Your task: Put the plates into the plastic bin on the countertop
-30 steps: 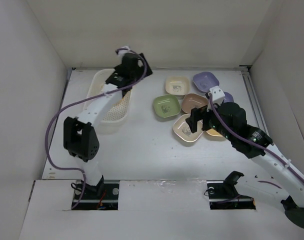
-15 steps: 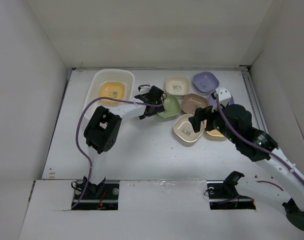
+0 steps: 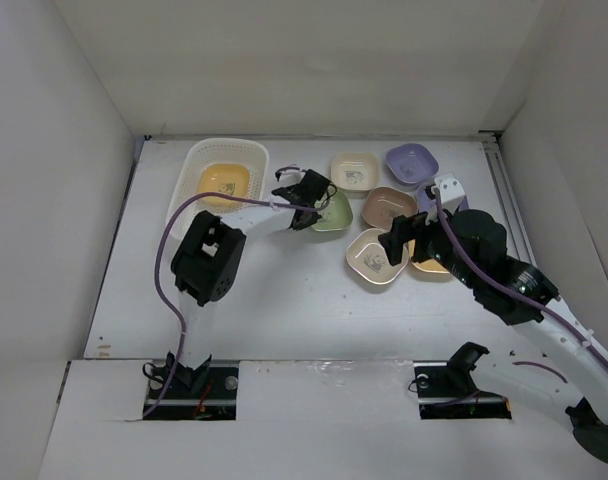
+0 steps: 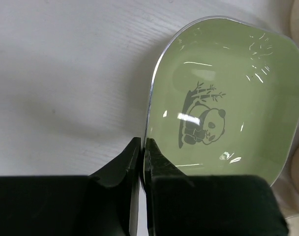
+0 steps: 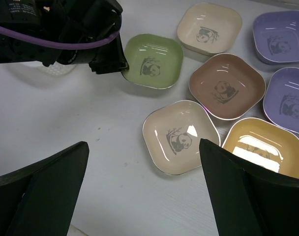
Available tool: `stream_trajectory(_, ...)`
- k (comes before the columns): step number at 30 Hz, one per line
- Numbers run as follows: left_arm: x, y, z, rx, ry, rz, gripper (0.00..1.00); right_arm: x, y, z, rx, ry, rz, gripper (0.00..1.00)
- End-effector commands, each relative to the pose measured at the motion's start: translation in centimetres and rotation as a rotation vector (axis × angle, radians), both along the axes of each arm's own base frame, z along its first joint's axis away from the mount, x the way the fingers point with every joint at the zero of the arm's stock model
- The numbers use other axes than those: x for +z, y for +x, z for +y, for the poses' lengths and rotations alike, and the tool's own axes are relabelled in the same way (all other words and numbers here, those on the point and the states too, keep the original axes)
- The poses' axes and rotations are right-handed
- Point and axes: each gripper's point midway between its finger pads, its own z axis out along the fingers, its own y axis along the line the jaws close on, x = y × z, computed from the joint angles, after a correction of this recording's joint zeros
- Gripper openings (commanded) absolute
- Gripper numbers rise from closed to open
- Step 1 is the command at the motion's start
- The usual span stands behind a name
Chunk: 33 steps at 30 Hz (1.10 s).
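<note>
Nearest us, the right gripper [image 5: 142,147] hangs with fingers spread wide, holding nothing, above the beige plate [image 5: 180,136] on the countertop [image 3: 284,300]. Just beside that we see the yellow-orange plate [image 5: 263,147], and beyond it the brown plate [image 5: 227,86]. Further out, the left gripper [image 4: 142,145] is pinched tight on the rim of the green plate [image 4: 228,98]. Far left, the plastic bin [image 3: 187,175] holds one yellow plate [image 3: 224,182]. A purple plate [image 5: 209,27] sits farthest back.

Left arm [image 3: 206,262], right arm [image 3: 504,285]: white links, black joint housings, purple cable [image 3: 165,270]. Left gripper [image 4: 142,147], right gripper [image 5: 142,147]: black fingers [image 4: 115,169].
</note>
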Motion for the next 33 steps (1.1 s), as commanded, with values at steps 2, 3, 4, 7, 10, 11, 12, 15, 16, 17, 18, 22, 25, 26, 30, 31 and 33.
stream_trajectory(2, 8.0, -0.1, 2.0, 0.032, 0.017, -0.104, 0.0, 1.8, -0.1, 0.0, -0.004, 0.044, -0.039, 1.0)
stream_trajectory(3, 11.3, -0.1, 2.3, 0.019, 0.003, -0.16, 0.0, 1.8, -0.1, 0.0, -0.004, 0.044, -0.039, 1.0)
stream_trajectory(4, 12.9, -0.1, 2.5, 0.02, 0.003, -0.184, 0.0, 2.0, 0.0, 0.0, -0.004, 0.05, -0.046, 1.0)
stream_trajectory(7, 17.1, 2.7, 6.4, 0.099, -0.05, -0.249, 0.0, 1.8, 0.1, 0.2, -0.004, 0.044, -0.039, 1.0)
stream_trajectory(10, 18.1, 4.7, 11.4, 0.195, -0.046, -0.251, 0.0, 1.6, 0.1, 0.4, 0.005, 0.046, -0.037, 1.0)
stream_trajectory(11, 19.0, 5.1, 12.5, 0.228, -0.063, -0.275, 0.0, 1.8, 0.2, 0.4, 0.005, 0.052, -0.044, 1.0)
stream_trajectory(12, 19.0, 5.3, 13.7, 0.267, -0.077, -0.28, 0.0, 1.8, 0.1, 0.6, 0.014, 0.054, -0.042, 1.0)
stream_trajectory(15, 17.6, 5.6, 18.7, 0.442, -0.118, -0.26, 0.0, 1.3, 0.4, 0.8, 0.016, 0.042, -0.04, 1.0)
stream_trajectory(16, 16.1, 4.9, 20.0, 0.532, -0.158, -0.236, 0.0, 1.3, 0.3, 0.9, 0.025, 0.044, -0.038, 1.0)
stream_trajectory(17, 16.5, 5.2, 21.8, 0.594, -0.226, -0.258, 0.0, 0.8, 0.4, 1.3, 0.037, 0.041, -0.029, 1.0)
stream_trajectory(18, 16.2, 5.3, 22.7, 0.641, -0.257, -0.278, 0.0, 1.1, 0.5, 1.4, 0.037, 0.049, -0.038, 1.0)
stream_trajectory(22, 13.8, 5.7, 24.3, 0.764, -0.37, -0.267, 0.0, 0.6, 0.5, 1.8, 0.056, 0.047, -0.027, 1.0)
stream_trajectory(25, 12.2, 6.6, 24.7, 0.84, -0.355, -0.209, 0.0, 0.6, 0.3, 2.1, 0.075, 0.052, -0.023, 1.0)
stream_trajectory(26, 11.8, 6.9, 24.6, 0.852, -0.357, -0.199, 0.0, 0.2, 0.3, 2.1, 0.075, 0.046, -0.016, 1.0)
stream_trajectory(30, 10.0, 8.5, 24.5, 0.872, -0.382, -0.169, 0.0, 0.2, 0.2, 2.3, 0.085, 0.049, -0.014, 1.0)
stream_trajectory(31, 9.0, 8.8, 24.3, 0.871, -0.379, -0.148, 0.0, 0.2, 0.2, 2.3, 0.085, 0.049, -0.014, 1.0)
stream_trajectory(33, 8.8, 8.8, 24.1, 0.88, -0.393, -0.132, 0.0, 0.2, 0.2, 2.3, 0.085, 0.049, -0.014, 1.0)
